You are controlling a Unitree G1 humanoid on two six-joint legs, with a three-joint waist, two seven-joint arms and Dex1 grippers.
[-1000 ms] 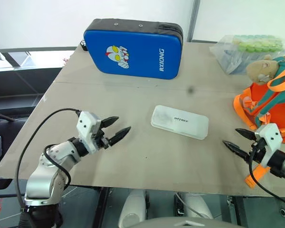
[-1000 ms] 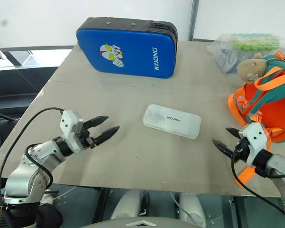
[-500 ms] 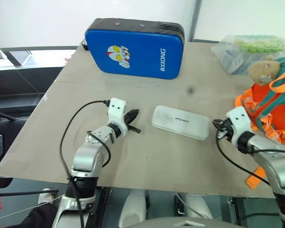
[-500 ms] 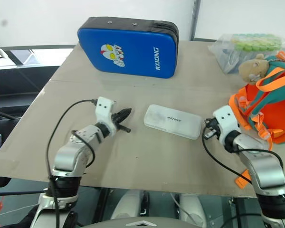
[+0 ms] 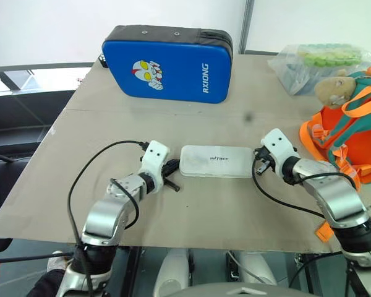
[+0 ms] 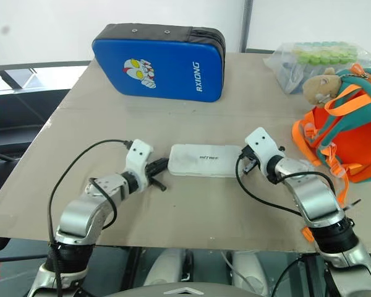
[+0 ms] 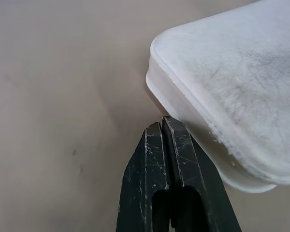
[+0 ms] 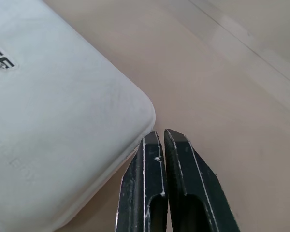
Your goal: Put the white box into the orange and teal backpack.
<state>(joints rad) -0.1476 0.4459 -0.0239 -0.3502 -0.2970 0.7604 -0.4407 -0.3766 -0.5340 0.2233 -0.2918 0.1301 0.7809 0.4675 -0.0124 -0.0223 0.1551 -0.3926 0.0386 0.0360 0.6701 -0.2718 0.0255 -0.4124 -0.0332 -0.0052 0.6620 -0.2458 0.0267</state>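
The white box [image 5: 215, 161] lies flat on the table in the middle, long side across, dark lettering up. My left gripper [image 5: 171, 169] is shut, and its tips press against the box's left end [image 7: 232, 87], low on the edge. My right gripper [image 5: 258, 162] is also shut, its tips [image 8: 160, 136] at the rounded corner of the box's right end [image 8: 53, 140]. Neither grips the box. The orange and teal backpack [image 5: 352, 133] stands at the right of the table with a tan plush animal [image 5: 334, 90] on top.
A big blue padded case [image 5: 170, 62] with a cartoon figure stands at the back of the table [image 5: 111, 130]. A clear plastic bag [image 5: 315, 62] of green things lies at the back right. An orange strap [image 5: 324, 230] lies near the front edge by my right arm.
Both grippers went from open to shut and moved inward to the box's two ends. The box has turned from slanted to lying straight across.
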